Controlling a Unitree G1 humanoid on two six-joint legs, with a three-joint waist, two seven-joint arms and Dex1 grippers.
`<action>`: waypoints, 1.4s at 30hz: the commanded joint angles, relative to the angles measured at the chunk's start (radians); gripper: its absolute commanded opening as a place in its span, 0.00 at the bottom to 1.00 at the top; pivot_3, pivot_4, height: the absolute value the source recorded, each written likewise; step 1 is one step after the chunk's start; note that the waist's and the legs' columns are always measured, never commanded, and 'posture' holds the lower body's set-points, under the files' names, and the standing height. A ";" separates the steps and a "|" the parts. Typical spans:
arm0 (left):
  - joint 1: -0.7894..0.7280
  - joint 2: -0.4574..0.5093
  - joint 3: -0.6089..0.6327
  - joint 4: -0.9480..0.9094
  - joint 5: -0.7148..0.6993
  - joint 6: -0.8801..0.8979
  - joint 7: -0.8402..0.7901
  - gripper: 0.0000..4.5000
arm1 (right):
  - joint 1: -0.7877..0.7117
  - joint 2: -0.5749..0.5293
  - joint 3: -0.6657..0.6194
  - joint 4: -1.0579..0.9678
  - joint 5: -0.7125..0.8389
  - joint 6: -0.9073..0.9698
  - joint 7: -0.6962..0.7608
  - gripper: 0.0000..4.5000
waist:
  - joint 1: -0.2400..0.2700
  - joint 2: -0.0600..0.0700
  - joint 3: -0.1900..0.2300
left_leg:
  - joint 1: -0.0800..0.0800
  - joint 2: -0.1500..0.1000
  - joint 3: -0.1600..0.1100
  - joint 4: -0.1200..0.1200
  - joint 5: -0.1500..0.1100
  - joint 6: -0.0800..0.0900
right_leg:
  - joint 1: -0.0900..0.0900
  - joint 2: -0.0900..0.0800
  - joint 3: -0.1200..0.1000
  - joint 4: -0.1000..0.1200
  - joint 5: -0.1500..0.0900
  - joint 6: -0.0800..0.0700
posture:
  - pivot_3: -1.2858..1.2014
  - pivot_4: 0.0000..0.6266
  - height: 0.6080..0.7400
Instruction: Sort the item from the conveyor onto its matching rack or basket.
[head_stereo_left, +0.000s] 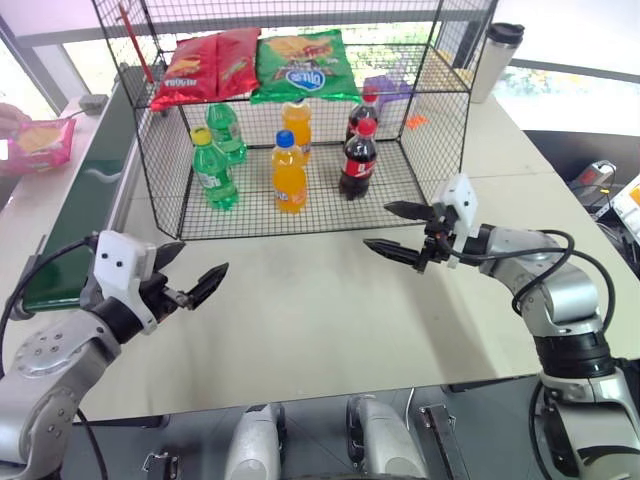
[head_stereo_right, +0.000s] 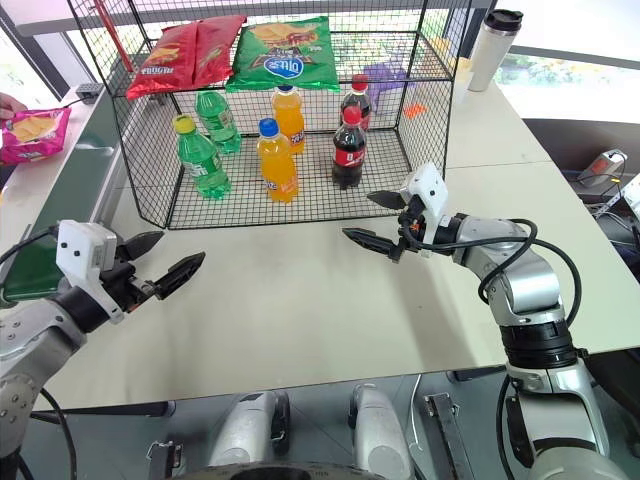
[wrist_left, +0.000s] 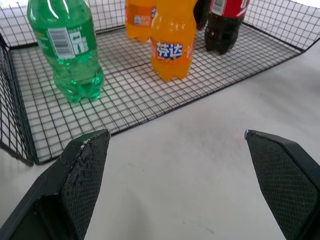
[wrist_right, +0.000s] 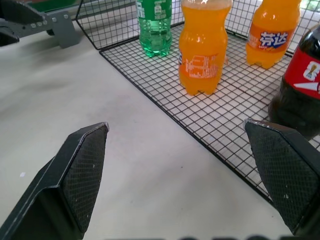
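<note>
White table (head_stereo_left: 300, 310) with wide black wire rack (head_stereo_left: 170, 190) holding bottles below and chip bags above, green conveyor (head_stereo_left: 85, 200) at its left, both grippers, left (head_stereo_left: 188, 278) and right (head_stereo_left: 398, 230), spread and empty above table, pink chip bag (head_stereo_left: 40, 143) at conveyor's far left side under a person's hand (head_stereo_left: 10, 118)

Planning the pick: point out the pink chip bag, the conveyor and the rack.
pink chip bag (head_stereo_right: 35, 133), right eye view, middle of its front.
conveyor (head_stereo_left: 88, 190), left eye view, bare green belt.
rack (head_stereo_left: 452, 110), left eye view, right mesh wall.
</note>
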 joint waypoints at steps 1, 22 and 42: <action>-0.016 0.001 -0.009 0.009 0.024 -0.034 -0.004 0.99 | -0.009 0.006 -0.013 -0.022 -0.003 -0.022 -0.009 1.00 | 0.000 0.000 0.000 | 0.000 0.000 0.000 0.000 0.000 0.000 | 0.000 0.000 0.000 0.000 0.000 0.000 | 0.52 0.24 1.00; -0.014 -0.029 -0.039 0.011 0.072 -0.049 0.003 0.99 | -0.022 0.022 -0.009 0.009 -0.035 -0.049 -0.019 1.00 | 0.000 0.000 0.000 | 0.000 0.000 0.000 0.000 0.000 0.000 | 0.000 0.000 0.000 0.001 0.000 0.000 | 0.52 0.24 1.00; 0.158 0.534 0.139 0.241 0.757 -0.354 0.028 0.99 | -0.274 0.141 0.033 -0.056 0.075 0.060 -0.059 1.00 | -0.006 0.001 0.000 | 0.001 0.001 0.002 -0.004 0.000 0.000 | -0.003 0.000 0.000 0.001 0.000 0.000 | 0.52 0.24 1.00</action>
